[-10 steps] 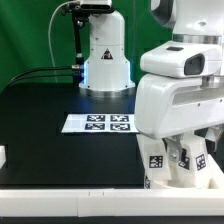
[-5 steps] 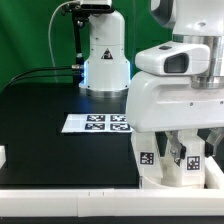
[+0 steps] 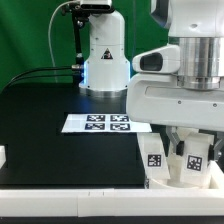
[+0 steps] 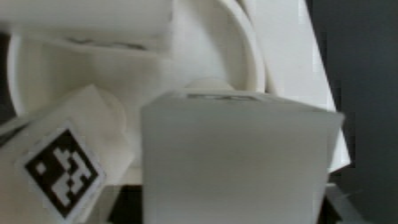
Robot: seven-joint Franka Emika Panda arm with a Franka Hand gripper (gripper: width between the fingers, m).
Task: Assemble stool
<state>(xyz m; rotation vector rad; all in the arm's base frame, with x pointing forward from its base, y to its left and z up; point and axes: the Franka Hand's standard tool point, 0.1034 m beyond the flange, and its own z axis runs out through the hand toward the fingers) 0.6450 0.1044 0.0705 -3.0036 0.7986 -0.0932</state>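
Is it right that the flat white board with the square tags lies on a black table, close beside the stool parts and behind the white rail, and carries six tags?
Not quite. The marker board carries four tags, not six, as the exterior view shows. The rest stands: it lies on the black table, close beside the stool parts and behind the white rail.

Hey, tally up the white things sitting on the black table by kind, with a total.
Stool seat: 1
Stool legs showing under the arm: 3
Marker board: 1
Small white block at the exterior view's left edge: 1
Total: 6
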